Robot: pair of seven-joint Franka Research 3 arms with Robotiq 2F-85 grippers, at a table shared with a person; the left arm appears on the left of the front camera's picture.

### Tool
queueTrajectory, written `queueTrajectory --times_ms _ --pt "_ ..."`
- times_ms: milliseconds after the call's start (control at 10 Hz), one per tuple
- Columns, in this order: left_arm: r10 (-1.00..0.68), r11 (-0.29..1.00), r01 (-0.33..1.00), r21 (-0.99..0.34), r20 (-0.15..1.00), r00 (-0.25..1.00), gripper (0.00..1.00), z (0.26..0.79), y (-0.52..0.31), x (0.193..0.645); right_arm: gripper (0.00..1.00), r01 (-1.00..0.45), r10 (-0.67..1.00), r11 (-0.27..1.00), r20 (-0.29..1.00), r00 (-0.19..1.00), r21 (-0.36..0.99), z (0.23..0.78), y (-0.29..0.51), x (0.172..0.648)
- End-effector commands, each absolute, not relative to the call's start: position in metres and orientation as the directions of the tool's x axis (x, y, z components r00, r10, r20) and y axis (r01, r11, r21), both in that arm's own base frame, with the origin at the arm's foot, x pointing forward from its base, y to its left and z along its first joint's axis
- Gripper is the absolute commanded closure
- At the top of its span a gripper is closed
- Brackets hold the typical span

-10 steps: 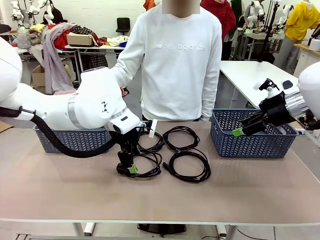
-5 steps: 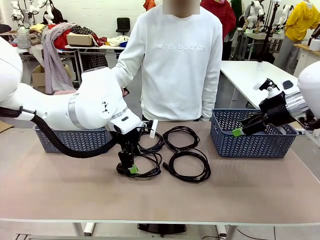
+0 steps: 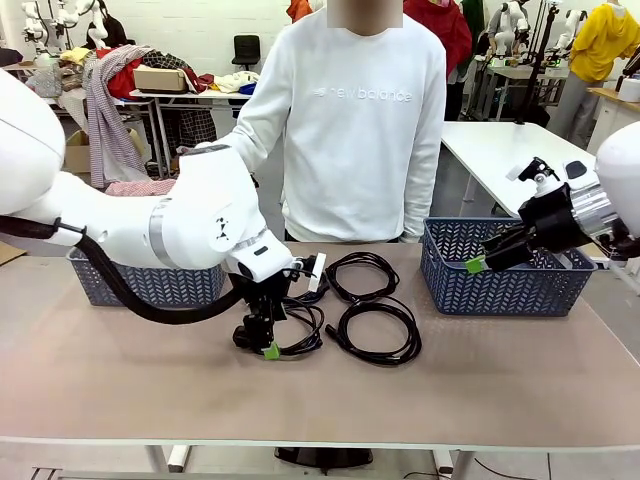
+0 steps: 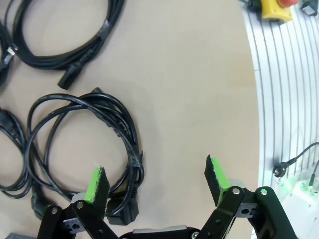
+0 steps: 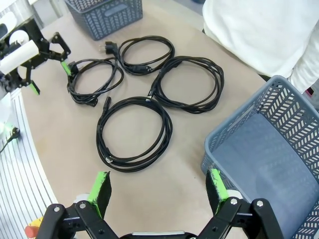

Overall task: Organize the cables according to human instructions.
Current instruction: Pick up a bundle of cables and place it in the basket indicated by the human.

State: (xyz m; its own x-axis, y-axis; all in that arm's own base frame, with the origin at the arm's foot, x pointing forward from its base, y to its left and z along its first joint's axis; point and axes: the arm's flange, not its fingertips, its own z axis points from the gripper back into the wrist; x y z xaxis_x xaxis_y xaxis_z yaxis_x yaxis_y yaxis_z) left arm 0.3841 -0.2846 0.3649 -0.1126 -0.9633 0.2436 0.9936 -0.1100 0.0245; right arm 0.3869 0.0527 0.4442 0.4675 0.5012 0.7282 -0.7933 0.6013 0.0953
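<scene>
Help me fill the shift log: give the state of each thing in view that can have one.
left hand: open, holding nothing, low over the near-left cable.
right hand: open, empty, raised beside the right basket.
cables: all four coiled, lying on the table.
right basket: empty as far as seen.

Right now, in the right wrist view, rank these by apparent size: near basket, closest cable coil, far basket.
Largest: the near basket.
Next: the closest cable coil.
Smallest: the far basket, though it is cropped by the frame edge and farther off, so this ranks looks only.
</scene>
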Motion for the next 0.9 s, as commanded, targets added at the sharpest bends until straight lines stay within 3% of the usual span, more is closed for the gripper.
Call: queueTrajectory --times_ms 0,800 --pt "-0.978 -0.083 0.996 0.042 0.191 -0.089 0.0 0.353 -0.287 0.386 0.0 -0.809 0.504 0.583 0.748 0.432 0.075 0.441 0.052 0.394" --pt "-0.989 -0.056 0.997 0.061 0.136 -0.064 0.0 0.316 -0.298 0.4 0.0 -0.809 0.504 0.583 0.748 0.432 0.075 0.441 0.052 0.394"
